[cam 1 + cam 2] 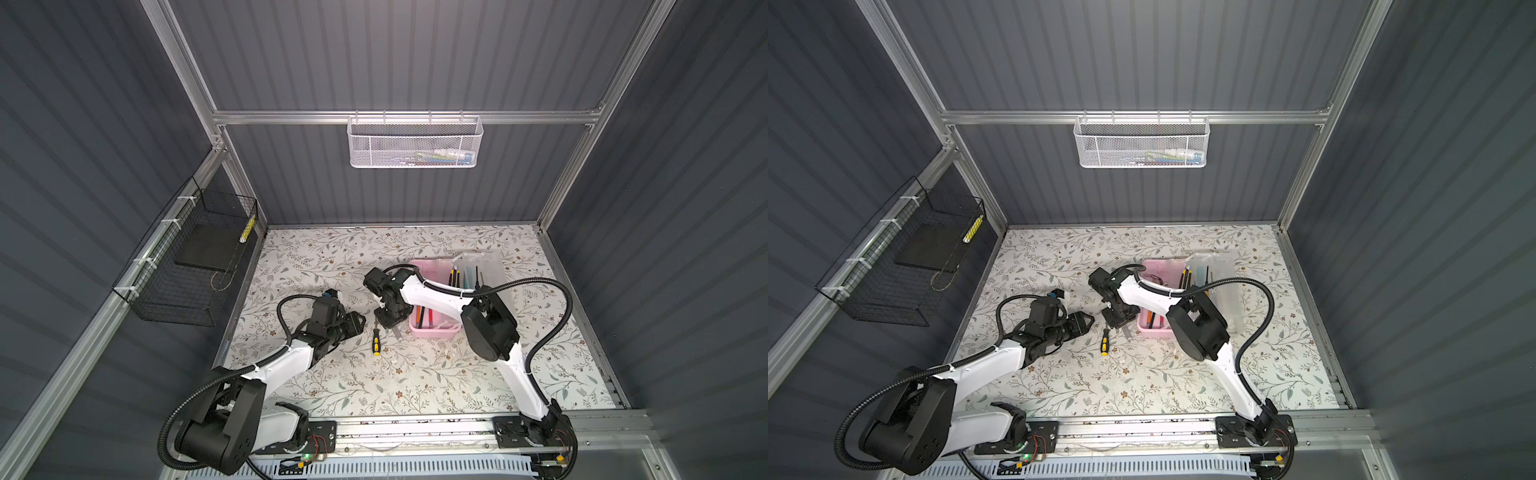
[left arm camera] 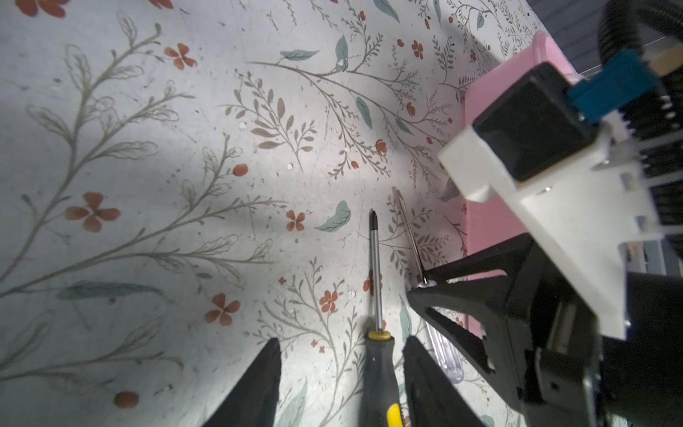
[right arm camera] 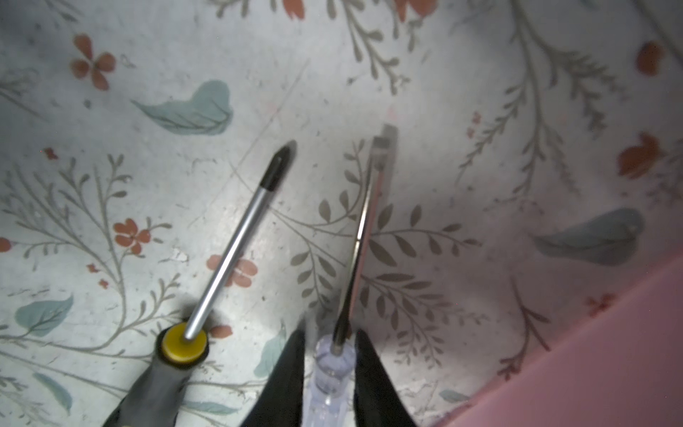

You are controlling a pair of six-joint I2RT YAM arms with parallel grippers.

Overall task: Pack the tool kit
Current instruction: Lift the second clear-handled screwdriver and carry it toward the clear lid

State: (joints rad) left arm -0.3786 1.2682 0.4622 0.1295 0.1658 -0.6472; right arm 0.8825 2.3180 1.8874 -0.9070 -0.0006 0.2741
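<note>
The tool kit (image 1: 434,332) is a pink box with its frosted lid (image 1: 494,266) open, standing right of centre in both top views; several slim tools (image 1: 454,276) lie inside. Just left of it, my right gripper (image 3: 330,334) points down at the mat, shut on the handle of a clear-handled screwdriver (image 3: 330,366). A black-and-yellow screwdriver (image 1: 376,343) lies on the mat beside it. My left gripper (image 2: 342,339) is open and is held just left of that screwdriver.
A white mesh basket (image 1: 413,143) hangs on the back rail. A black wire basket (image 1: 187,266) is fixed to the left wall. In the left wrist view the right gripper's body (image 2: 480,295) stands close by. The floral mat (image 1: 374,386) covers the table.
</note>
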